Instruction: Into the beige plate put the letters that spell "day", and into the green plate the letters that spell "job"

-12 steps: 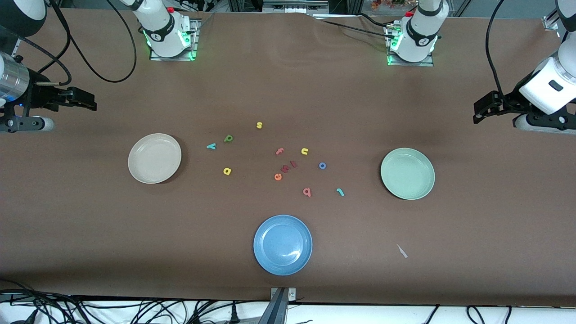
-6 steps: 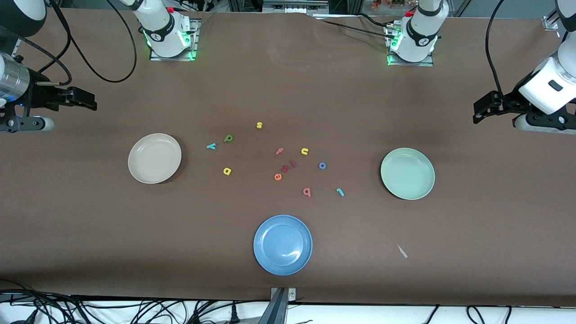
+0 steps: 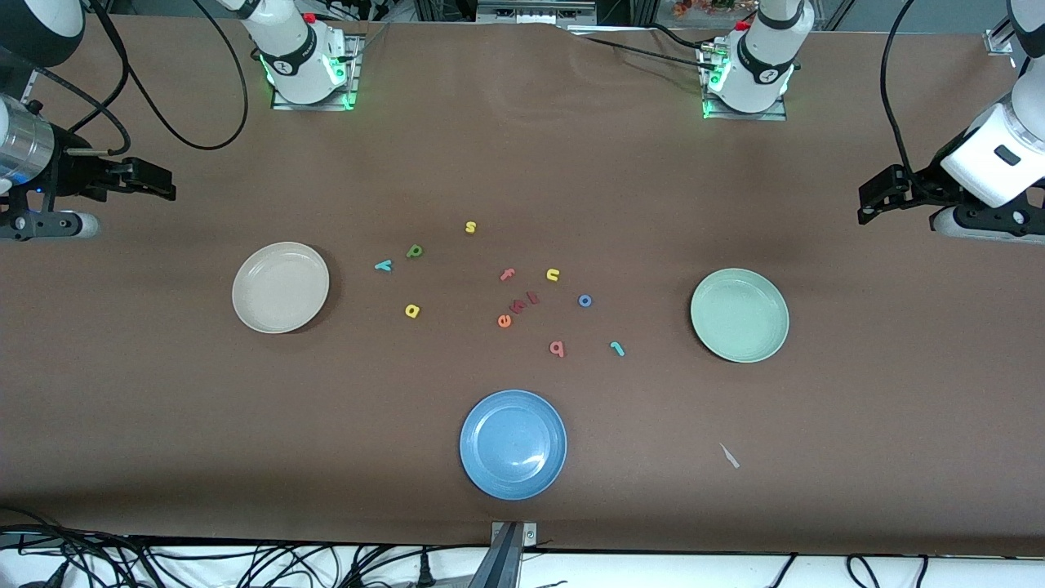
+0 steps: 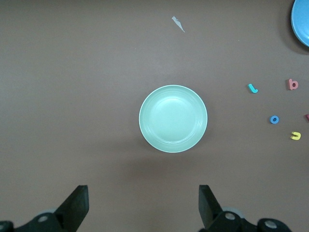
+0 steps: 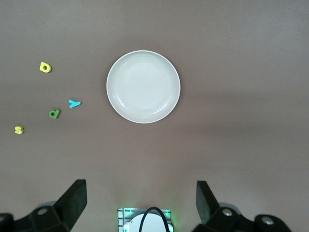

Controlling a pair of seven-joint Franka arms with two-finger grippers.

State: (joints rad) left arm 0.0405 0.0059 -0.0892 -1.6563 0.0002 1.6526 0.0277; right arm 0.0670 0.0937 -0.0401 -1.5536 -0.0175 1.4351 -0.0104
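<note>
Nearest the front camera on the brown table [image 3: 857,425] sits a blue plate [image 3: 513,443]. Farther back lie the pink b [image 3: 557,349] and teal j [image 3: 618,349], then the blue o [image 3: 584,300], all toward the pale green plate [image 3: 740,314]. The yellow a [image 3: 412,310], teal y [image 3: 383,265] and green d [image 3: 415,251] lie near the cream beige plate [image 3: 280,287]. An orange e [image 3: 504,321], pink f [image 3: 507,274], yellow u [image 3: 553,275] and yellow s [image 3: 470,227] lie between the two groups. The left hand [image 3: 870,204] hangs over the table's end, well apart from the green plate, fingers spread wide and empty. The right hand [image 3: 160,183] hangs likewise at its end, wide open, empty.
</note>
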